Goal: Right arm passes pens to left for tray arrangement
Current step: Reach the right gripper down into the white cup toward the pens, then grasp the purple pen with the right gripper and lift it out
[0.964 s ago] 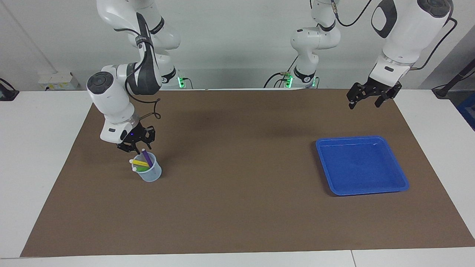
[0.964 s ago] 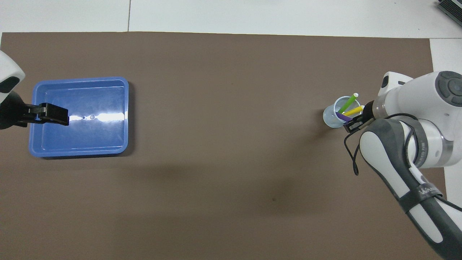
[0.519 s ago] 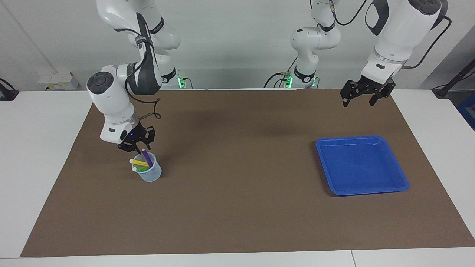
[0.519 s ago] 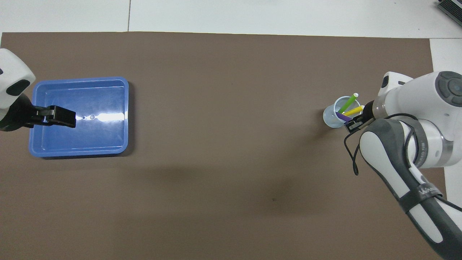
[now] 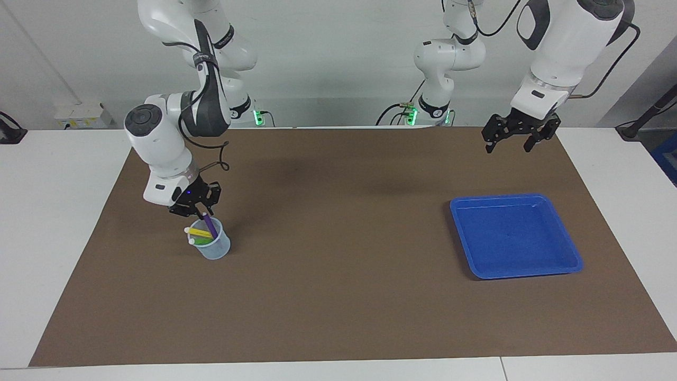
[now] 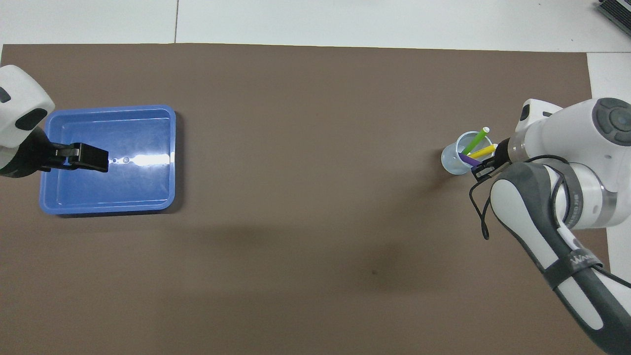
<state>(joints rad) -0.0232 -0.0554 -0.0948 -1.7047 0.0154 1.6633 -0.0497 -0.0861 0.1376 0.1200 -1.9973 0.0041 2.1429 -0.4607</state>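
The purple pen, yellow pen and green pen stand tilted in a small translucent cup toward the right arm's end of the table. They also show in the overhead view: purple, yellow, green. My right gripper is right at the purple pen's upper end, just above the cup; it also shows in the overhead view. The blue tray lies empty toward the left arm's end. My left gripper hangs open and empty, high in the air; the overhead view shows it over the tray.
A brown mat covers most of the white table. The two arm bases stand at the table's edge nearest the robots.
My left gripper has drifted a little toward the middle of the table. My right gripper has stayed at the cup and shifted slightly around the purple pen's top.
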